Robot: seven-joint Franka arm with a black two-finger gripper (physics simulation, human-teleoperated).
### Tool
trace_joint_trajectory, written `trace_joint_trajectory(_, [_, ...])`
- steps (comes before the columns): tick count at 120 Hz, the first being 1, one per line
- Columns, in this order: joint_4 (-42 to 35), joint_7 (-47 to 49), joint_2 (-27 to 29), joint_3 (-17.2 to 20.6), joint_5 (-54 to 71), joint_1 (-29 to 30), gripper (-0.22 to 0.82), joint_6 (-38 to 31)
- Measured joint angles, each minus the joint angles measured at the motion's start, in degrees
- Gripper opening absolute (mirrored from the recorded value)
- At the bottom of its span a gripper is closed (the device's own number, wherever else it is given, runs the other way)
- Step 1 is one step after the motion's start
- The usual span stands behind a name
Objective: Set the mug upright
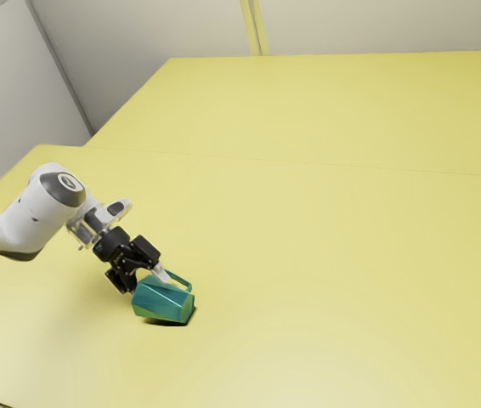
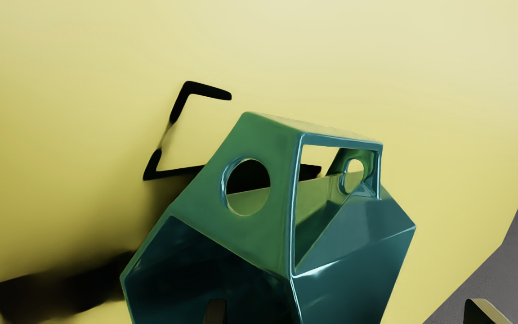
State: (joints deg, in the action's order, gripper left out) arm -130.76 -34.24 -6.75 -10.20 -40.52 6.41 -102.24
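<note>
One teal mug (image 1: 162, 303) is lying sideways on the bench (image 1: 325, 255), at the spreading tips of the open pincer (image 1: 149, 286); its contents are escaping view.

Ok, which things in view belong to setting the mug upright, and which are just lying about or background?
For the job:
- teal mug, on its side
- open hand, at the mug

Just there:
- yellow table
- pale wall
</note>
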Motion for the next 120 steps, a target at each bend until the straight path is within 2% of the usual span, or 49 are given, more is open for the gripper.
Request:
trace_joint_trajectory(7, [-0.02,-0.16,0.08,0.0,-0.3,0.0,0.49,0.15])
trace_joint_trajectory(36, [-0.04,-0.66,0.38,0.0,-0.73,-0.07,0.09,0.53])
trace_joint_trajectory(45, [-0.04,-0.76,0.44,0.03,-0.68,-0.07,0.02,0.54])
trace_joint_trajectory(71, [0.15,-0.72,0.69,0.08,-1.07,-1.53,-0.09,0.32])
trace_joint_trajectory(120, [0.58,0.69,3.91,-0.05,-1.62,-5.96,-0.17,-0.28])
